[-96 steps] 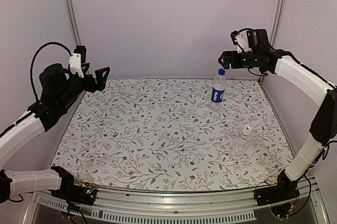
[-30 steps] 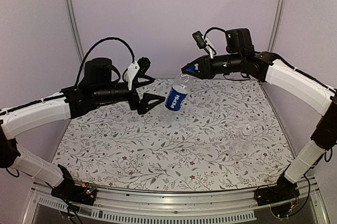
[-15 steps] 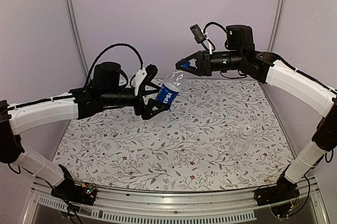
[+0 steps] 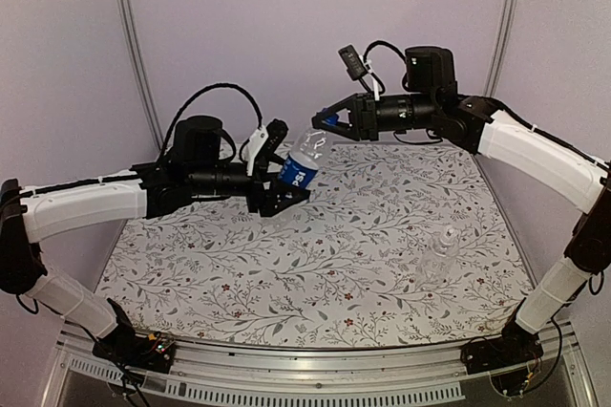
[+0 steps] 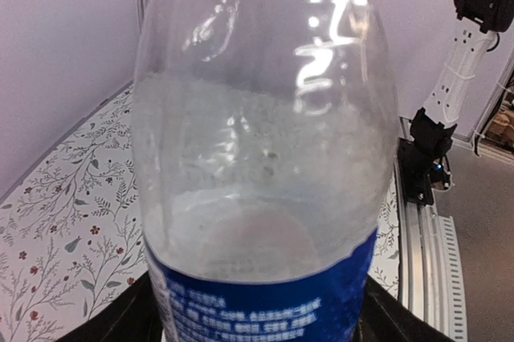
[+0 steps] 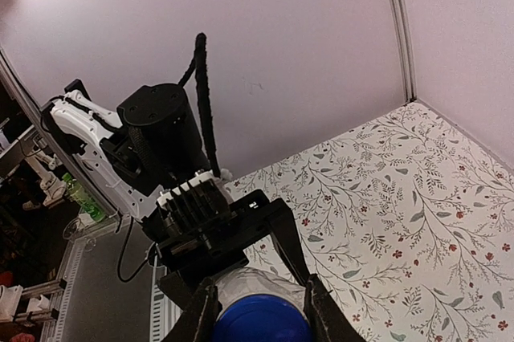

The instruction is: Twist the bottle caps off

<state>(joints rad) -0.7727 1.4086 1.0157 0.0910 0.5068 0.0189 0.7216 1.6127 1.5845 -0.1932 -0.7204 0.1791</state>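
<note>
The labelled bottle (image 4: 304, 160) hangs tilted in the air above the back of the table, blue label low, cap end up and to the right. My right gripper (image 4: 327, 121) is shut on its blue cap (image 6: 261, 322), one finger on each side. My left gripper (image 4: 284, 170) straddles the lower body, and its fingers (image 5: 140, 318) are closing on the blue label from both sides. The bottle (image 5: 265, 157) fills the left wrist view. The clear unlabelled bottle (image 4: 440, 252) stands alone at the right of the table, its pale cap (image 4: 449, 231) faint.
A floral cloth (image 4: 286, 273) covers the table. Pale lavender walls and two aluminium posts (image 4: 129, 34) close off the back. A metal rail (image 4: 315, 369) runs along the near edge, with the right arm's base (image 4: 506, 350) at its end.
The right gripper carried the labelled bottle from the back right up to mid-air and tilted it. The left arm swung in, and its jaws began to close round the bottle's lower body.
</note>
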